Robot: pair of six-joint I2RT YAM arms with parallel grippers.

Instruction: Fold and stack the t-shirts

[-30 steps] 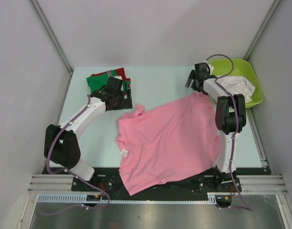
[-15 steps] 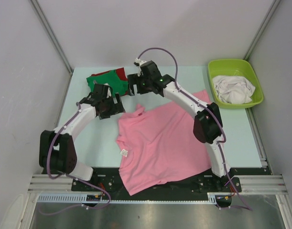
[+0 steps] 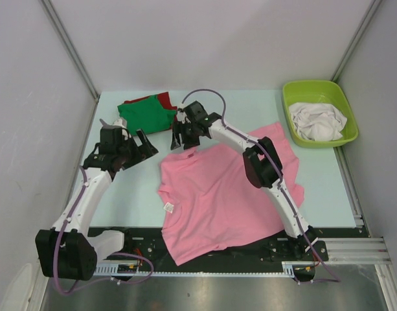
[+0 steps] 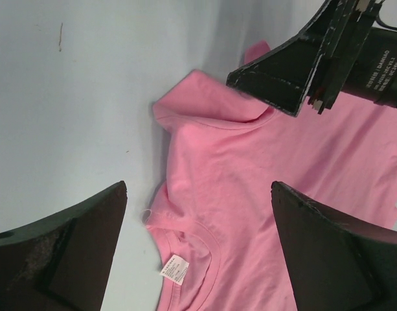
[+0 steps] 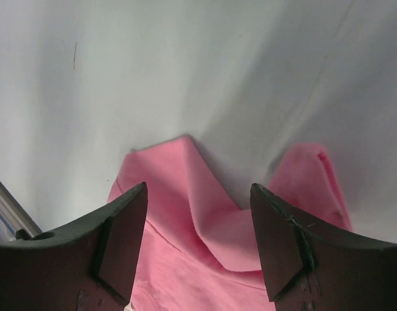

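Note:
A large pink t-shirt (image 3: 227, 188) lies spread on the table, its white neck label (image 4: 174, 269) showing. A folded green t-shirt (image 3: 145, 113) lies on a red one (image 3: 162, 98) at the back left. White t-shirts (image 3: 318, 120) fill the lime tub. My right gripper (image 3: 184, 141) hovers low over the pink shirt's raised sleeve fold (image 5: 214, 214). Its jaws are open and straddle the fold without pinching it. My left gripper (image 3: 143, 144) stands wide open just left of the pink shirt, above its shoulder and collar (image 4: 204, 240), with nothing held.
The lime-green tub (image 3: 295, 97) sits at the back right corner. Grey walls close in the table on three sides. The pale table surface (image 3: 127, 188) shows left of the pink shirt. The pink shirt's near side hangs over the near edge by the arm bases.
My right arm swung from the tub across to the pink shirt's left sleeve, and its jaws have narrowed. My left arm drew back from the green and red stack toward the left.

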